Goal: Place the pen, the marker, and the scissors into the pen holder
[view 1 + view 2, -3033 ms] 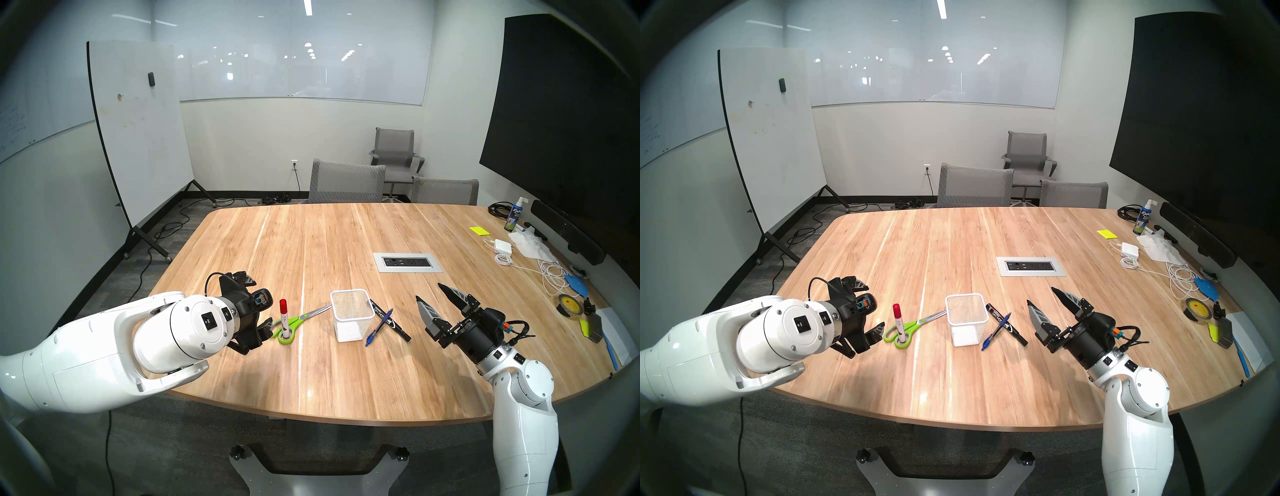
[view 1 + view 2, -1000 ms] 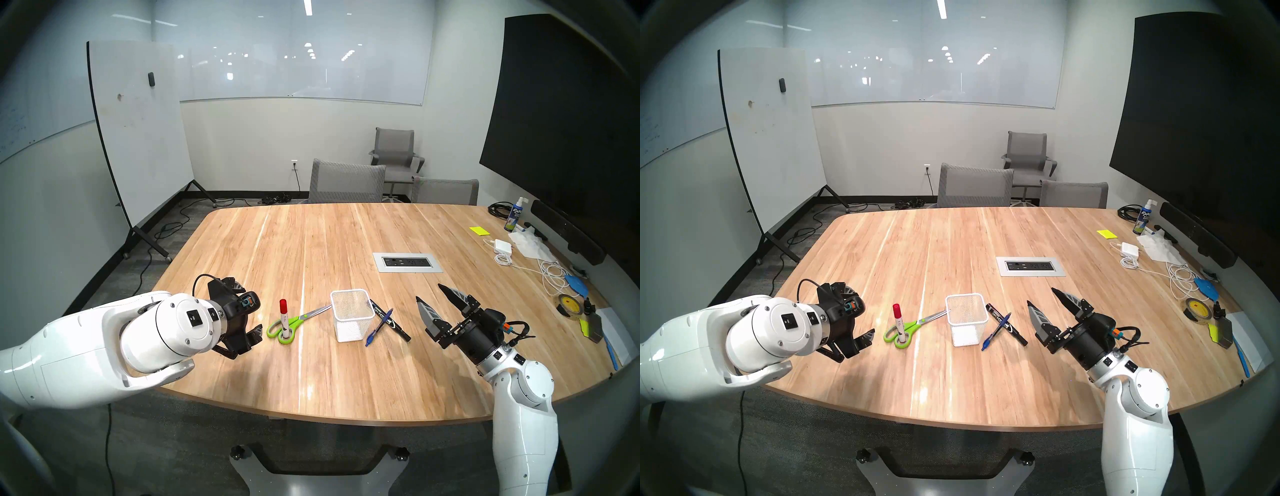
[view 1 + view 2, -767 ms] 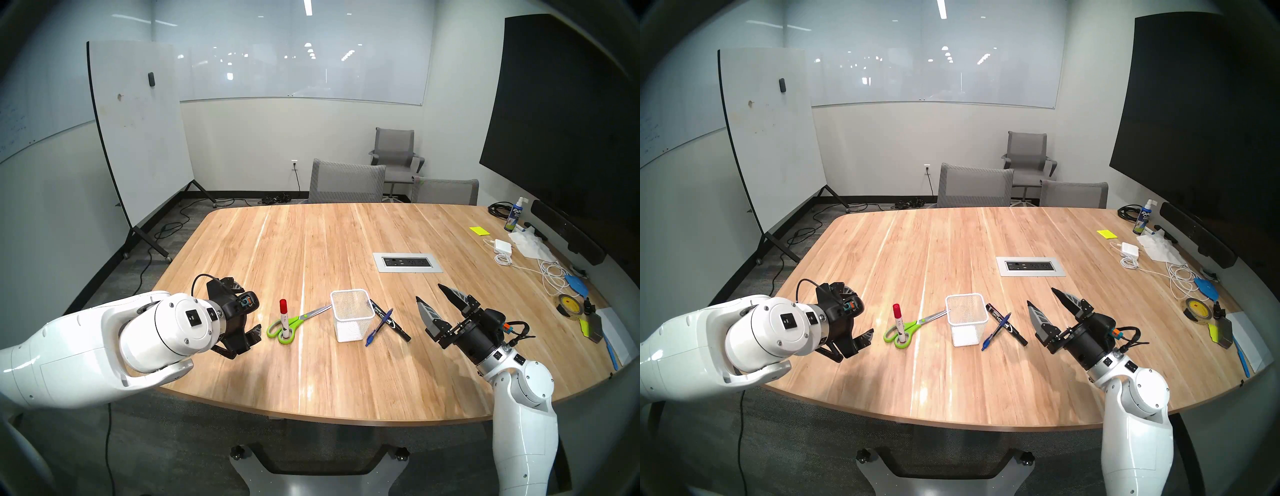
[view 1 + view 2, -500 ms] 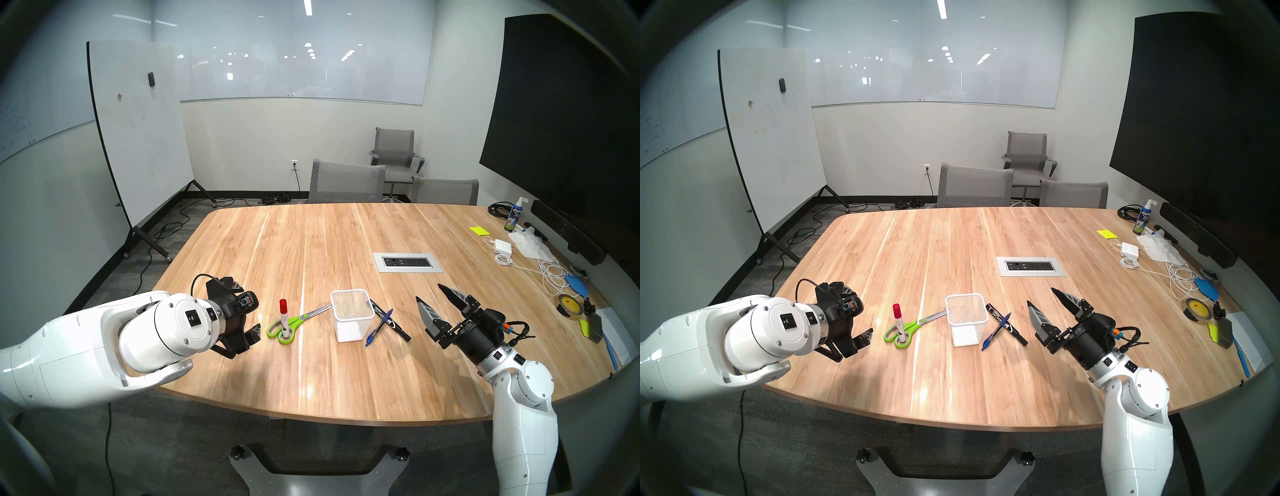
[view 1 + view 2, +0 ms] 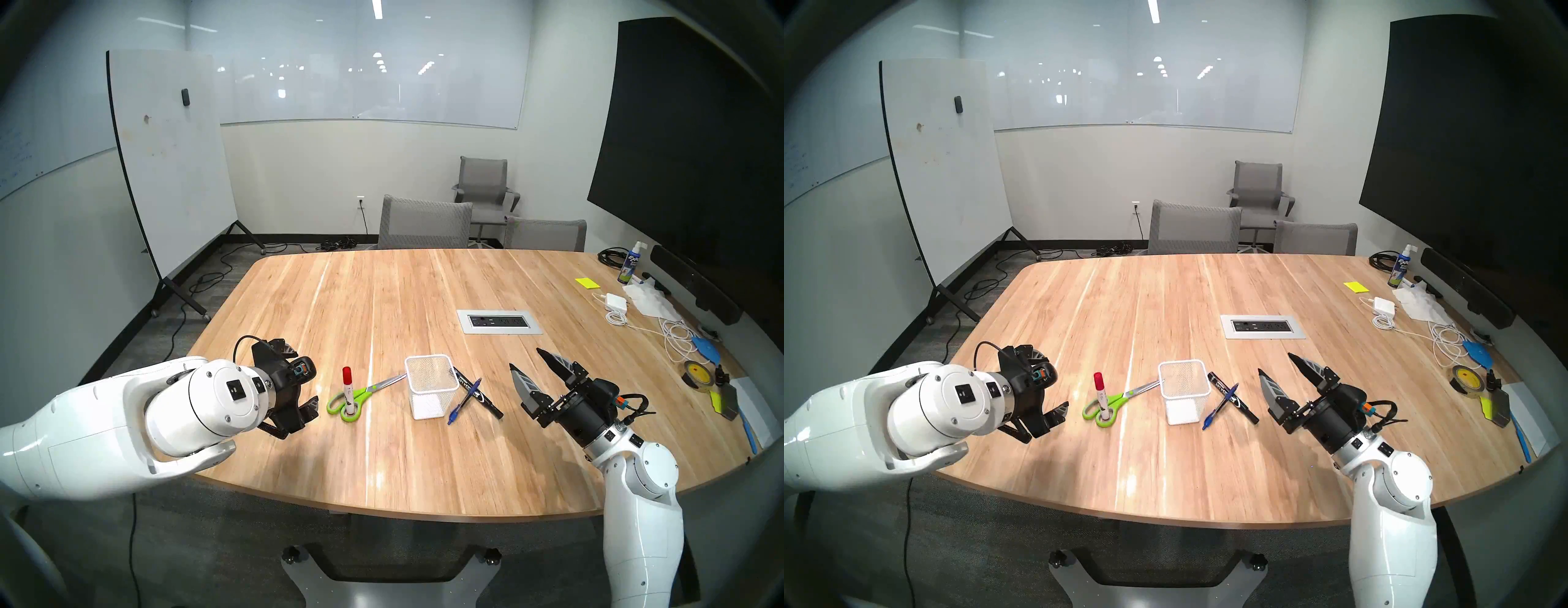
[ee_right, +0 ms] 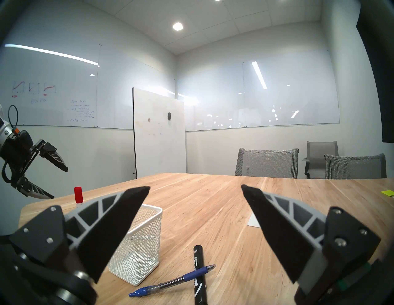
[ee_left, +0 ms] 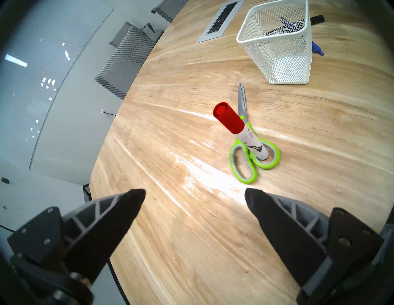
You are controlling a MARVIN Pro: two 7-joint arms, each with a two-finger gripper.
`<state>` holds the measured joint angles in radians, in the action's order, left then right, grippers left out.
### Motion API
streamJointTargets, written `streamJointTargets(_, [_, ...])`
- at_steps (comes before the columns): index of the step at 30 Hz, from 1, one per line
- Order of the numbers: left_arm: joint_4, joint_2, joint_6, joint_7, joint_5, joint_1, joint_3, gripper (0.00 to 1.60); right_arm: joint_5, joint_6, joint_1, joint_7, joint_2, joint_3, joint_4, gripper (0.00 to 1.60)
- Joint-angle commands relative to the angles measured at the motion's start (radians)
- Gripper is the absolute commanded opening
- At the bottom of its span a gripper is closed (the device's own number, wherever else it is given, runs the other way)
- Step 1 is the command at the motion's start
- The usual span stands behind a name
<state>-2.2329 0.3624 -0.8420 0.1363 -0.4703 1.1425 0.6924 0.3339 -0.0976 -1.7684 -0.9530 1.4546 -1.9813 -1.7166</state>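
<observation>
The white mesh pen holder [image 5: 432,386] [image 7: 277,42] stands upright on the wooden table [image 5: 382,467]. To its left lie the green-handled scissors [image 5: 360,395] [image 7: 245,153], blades pointing at the holder. A red-capped white marker [image 5: 348,388] [image 7: 238,130] stands upright inside one handle loop. Right of the holder the blue pen [image 5: 464,401] [image 6: 170,283] lies across a black marker [image 5: 477,392] [image 6: 199,276]. My left gripper [image 5: 301,375] [image 7: 194,191] hovers open just left of the scissors. My right gripper [image 5: 527,359] [image 6: 195,187] hangs open, right of the pen.
A power outlet plate [image 5: 498,321] is set into the table behind the holder. Tape roll [image 5: 695,373], white cables [image 5: 674,335], a charger and a spray bottle [image 5: 632,263] crowd the right edge. Grey chairs [image 5: 424,223] stand at the far side.
Over three seconds my left gripper drew back to the left, away from the scissors, and has barely moved in the last second. The right arm and the objects stayed put.
</observation>
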Motion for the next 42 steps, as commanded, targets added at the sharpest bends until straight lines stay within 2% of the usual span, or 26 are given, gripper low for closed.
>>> streamJointTargets(1, [-0.002,0.001,0.025,0.046,-0.033,0.028,0.023,1.60,0.003,0.003,0.007,0.001,0.000,0.001,-0.016,1.60])
streamJointTargets(16, [-0.002,-0.032,0.112,0.218,-0.186,0.128,0.087,1.60,0.003,0.002,0.008,0.000,0.000,0.000,-0.016,1.60])
streamJointTargets(25, [-0.026,-0.120,0.257,0.340,-0.310,0.202,0.139,1.60,0.002,0.002,0.008,-0.001,0.001,0.000,-0.016,1.60])
streamJointTargets(28, [-0.035,-0.146,0.303,0.363,-0.327,0.221,0.148,1.60,0.002,0.002,0.008,-0.001,0.001,0.000,-0.016,1.60])
streamJointTargets(29, [-0.037,-0.158,0.346,0.380,-0.336,0.231,0.148,1.60,0.002,0.002,0.008,-0.001,0.001,0.000,-0.015,1.60])
streamJointTargets(30, [-0.041,-0.151,0.323,0.389,-0.344,0.241,0.163,1.60,0.002,0.002,0.008,-0.001,0.001,0.000,-0.015,1.60])
streamJointTargets(33, [-0.046,-0.170,0.386,0.419,-0.332,0.262,0.165,1.60,0.002,0.002,0.008,-0.002,0.001,0.000,-0.015,1.60])
streamJointTargets(34, [-0.044,-0.184,0.431,0.425,-0.334,0.267,0.157,1.60,0.002,0.002,0.008,-0.002,0.001,-0.001,-0.015,1.60])
streamJointTargets(35, [-0.042,-0.166,0.394,0.440,-0.309,0.272,0.168,1.60,0.002,0.002,0.008,-0.002,0.001,-0.001,-0.015,1.60])
streamJointTargets(36, [-0.036,-0.175,0.432,0.446,-0.309,0.276,0.163,1.60,0.002,0.002,0.008,-0.002,0.002,-0.001,-0.015,1.60])
streamJointTargets(37, [-0.036,-0.175,0.432,0.446,-0.309,0.276,0.163,1.60,0.002,0.002,0.008,-0.002,0.002,-0.001,-0.015,1.60])
streamJointTargets(39, [-0.013,-0.176,0.490,0.471,-0.227,0.277,0.145,1.60,0.002,0.002,0.009,-0.002,0.002,-0.001,-0.015,1.60])
streamJointTargets(41, [0.001,-0.154,0.490,0.497,-0.235,0.281,0.162,1.60,0.001,0.001,0.009,-0.002,0.002,-0.001,-0.015,1.60])
streamJointTargets(42, [0.008,-0.162,0.522,0.504,-0.202,0.281,0.154,1.60,0.001,0.001,0.009,-0.003,0.002,-0.001,-0.015,1.60])
